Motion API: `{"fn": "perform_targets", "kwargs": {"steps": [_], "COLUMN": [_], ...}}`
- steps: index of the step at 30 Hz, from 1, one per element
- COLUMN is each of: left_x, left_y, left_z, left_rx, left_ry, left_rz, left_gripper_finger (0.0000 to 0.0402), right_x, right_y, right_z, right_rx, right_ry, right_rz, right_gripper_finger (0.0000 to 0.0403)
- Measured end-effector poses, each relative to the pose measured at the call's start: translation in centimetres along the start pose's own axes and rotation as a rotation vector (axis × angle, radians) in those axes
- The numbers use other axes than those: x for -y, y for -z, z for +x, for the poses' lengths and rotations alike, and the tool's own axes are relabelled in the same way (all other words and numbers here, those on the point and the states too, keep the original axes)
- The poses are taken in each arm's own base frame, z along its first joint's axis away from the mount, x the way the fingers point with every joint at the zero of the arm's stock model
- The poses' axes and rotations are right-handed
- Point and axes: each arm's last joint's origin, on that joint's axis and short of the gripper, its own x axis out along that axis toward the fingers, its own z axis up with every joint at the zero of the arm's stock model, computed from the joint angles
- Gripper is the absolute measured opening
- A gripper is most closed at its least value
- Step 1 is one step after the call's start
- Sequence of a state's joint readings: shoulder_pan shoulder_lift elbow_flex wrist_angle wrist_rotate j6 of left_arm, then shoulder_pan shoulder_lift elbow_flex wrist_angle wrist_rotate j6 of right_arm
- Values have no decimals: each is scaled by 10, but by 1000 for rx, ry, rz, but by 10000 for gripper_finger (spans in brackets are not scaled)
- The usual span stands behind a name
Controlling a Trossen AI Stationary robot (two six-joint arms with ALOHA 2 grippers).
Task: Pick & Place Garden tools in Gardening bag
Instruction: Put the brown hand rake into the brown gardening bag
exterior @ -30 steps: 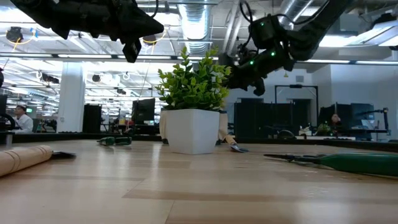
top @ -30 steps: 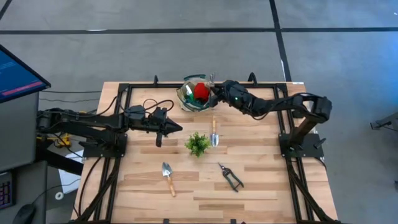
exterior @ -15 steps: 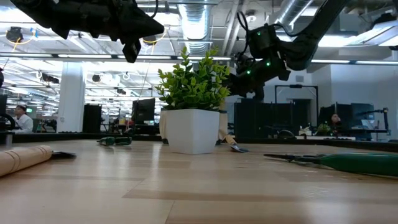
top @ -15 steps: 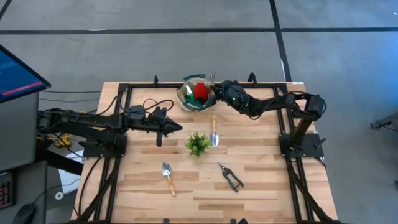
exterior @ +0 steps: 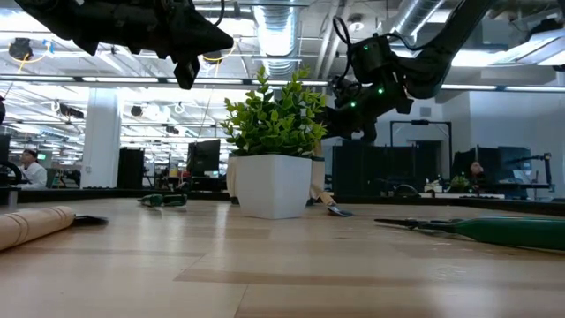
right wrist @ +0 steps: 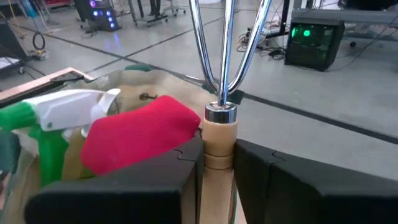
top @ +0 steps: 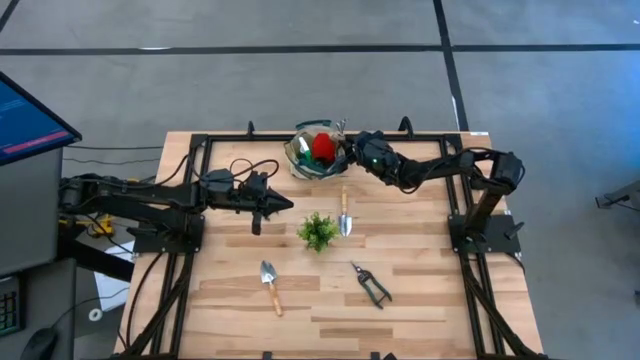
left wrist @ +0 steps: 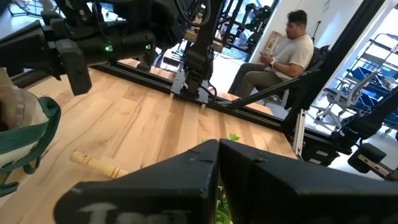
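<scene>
Holding the rake (right wrist: 219,134) by its wooden handle, we are keeping our right gripper (top: 350,150) at the far middle of the table (top: 420,300), right at the right-hand edge of the gardening bag (top: 303,160). In the right wrist view the jaws are pinching the handle just below its metal collar, and the chrome tines are rising upright above it. The bag is sitting at the far edge of the table, and it is already carrying the red gloves (top: 322,147) and the green spray bottle (right wrist: 46,121), whose white trigger head is lying beside the gloves.

We are hovering our left gripper (top: 275,207) above the left half of the table, well apart from the bag, with its jaws pressed together on nothing.

Several tools are lying on the table outside the bag. One trowel (top: 344,212) is resting just to the right of the small potted plant (top: 318,231), with its handle pointing toward the bag. A second trowel (top: 270,284) is lying nearer, to the left of the plant. The pruning shears (top: 370,284) are lying nearer, to the right of the plant.

Beyond the table, in the left wrist view, a person (left wrist: 283,59) is sitting on a chair.
</scene>
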State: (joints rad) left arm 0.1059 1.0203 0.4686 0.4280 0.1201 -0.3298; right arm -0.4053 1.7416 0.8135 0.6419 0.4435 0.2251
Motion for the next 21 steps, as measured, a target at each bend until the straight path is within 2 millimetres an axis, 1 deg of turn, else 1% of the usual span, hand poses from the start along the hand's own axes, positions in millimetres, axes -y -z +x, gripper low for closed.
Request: {"fn": "perform_targets", "kwargs": {"steps": [4,8,11,19,21], "left_x": [0,0,0,0,0], "left_y": [0,0,0,0,0], "left_z": [0,0,0,0,0], "left_rx": [0,0,0,0,0], "left_ry": [0,0,0,0,0], "left_rz": [0,0,0,0,0], "left_gripper_finger": [2,2,2,2,2], "right_x": [0,-2,-6,-8,-8], "right_y": [4,17,22,21,21], "right_z": [1,6,9,8,8], "right_rx": [-27,-59,-51,-39,-41], "right_ry": [-7,-17,-48,-64,-66], "right_rz": [-12,-26,-10,-5,-5], "right_gripper_finger": [51,51,51,51,58]}}
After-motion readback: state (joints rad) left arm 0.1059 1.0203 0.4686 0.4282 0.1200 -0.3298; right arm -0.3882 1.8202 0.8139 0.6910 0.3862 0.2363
